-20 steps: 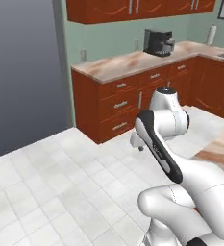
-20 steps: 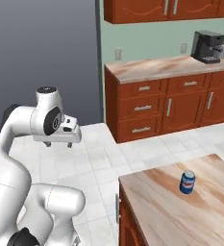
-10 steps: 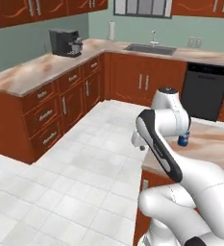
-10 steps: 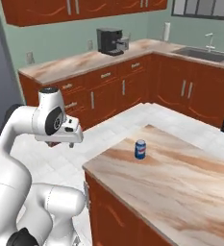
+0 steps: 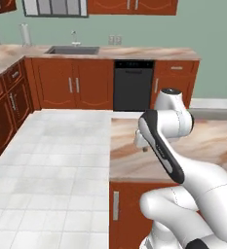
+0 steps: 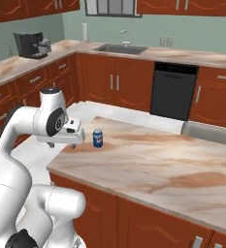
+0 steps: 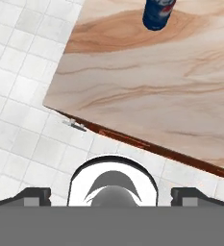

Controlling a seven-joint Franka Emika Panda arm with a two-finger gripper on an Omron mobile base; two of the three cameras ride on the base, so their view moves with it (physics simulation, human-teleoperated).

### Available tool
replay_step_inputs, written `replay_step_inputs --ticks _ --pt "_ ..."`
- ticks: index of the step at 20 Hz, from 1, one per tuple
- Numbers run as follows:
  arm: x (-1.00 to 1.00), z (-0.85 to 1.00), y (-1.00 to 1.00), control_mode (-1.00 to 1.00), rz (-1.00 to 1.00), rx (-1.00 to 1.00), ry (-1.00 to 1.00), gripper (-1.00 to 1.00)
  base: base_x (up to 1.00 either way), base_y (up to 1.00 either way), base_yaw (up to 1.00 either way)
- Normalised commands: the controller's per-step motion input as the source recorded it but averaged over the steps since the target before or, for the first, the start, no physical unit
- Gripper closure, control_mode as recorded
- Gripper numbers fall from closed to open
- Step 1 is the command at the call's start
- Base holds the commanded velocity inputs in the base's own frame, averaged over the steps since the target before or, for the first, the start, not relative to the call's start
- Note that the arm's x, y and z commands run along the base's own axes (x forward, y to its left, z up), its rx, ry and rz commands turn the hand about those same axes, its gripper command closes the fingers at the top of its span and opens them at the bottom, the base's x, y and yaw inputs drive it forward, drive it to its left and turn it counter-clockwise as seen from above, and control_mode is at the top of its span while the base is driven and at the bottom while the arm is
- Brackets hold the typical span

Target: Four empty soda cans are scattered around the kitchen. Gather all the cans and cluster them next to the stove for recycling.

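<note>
a kitchen island [image 6: 148, 164] with a beige marbled top carries one blue soda can [image 6: 98, 138], upright near the island's left corner and close to its edge. the arm's gripper [image 6: 72, 140] hangs short of the can, over the floor beside the island, jaws spread wide and holding nothing. the risk from here, as judged: a sideways approach could nudge the light, empty can over or off the nearby edge onto the tiled floor [image 5: 56, 160]. the can bears a white-and-red round logo; its lettering is too small to read.
</note>
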Motion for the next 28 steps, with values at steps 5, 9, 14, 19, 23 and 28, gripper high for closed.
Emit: replay_step_inputs --ticks 5,9,14,19,23,28 --pt "0.0 0.0 0.0 1.0 0.0 0.0 0.0 -1.0 0.26 0.26 -0.35" --pt "0.0 0.0 0.0 1.0 0.0 0.0 0.0 -1.0 0.29 0.35 -0.28" --pt "0.0 0.0 0.0 1.0 0.0 0.0 0.0 -1.0 0.4 0.39 -0.25" --pt "0.0 0.0 0.0 1.0 0.0 0.0 0.0 -1.0 0.43 0.31 -0.15" --pt "0.0 0.0 0.0 1.0 0.0 0.0 0.0 -1.0 0.3 0.22 -0.14" --pt "0.0 0.0 0.0 1.0 0.0 0.0 0.0 -1.0 0.27 0.24 -0.14"
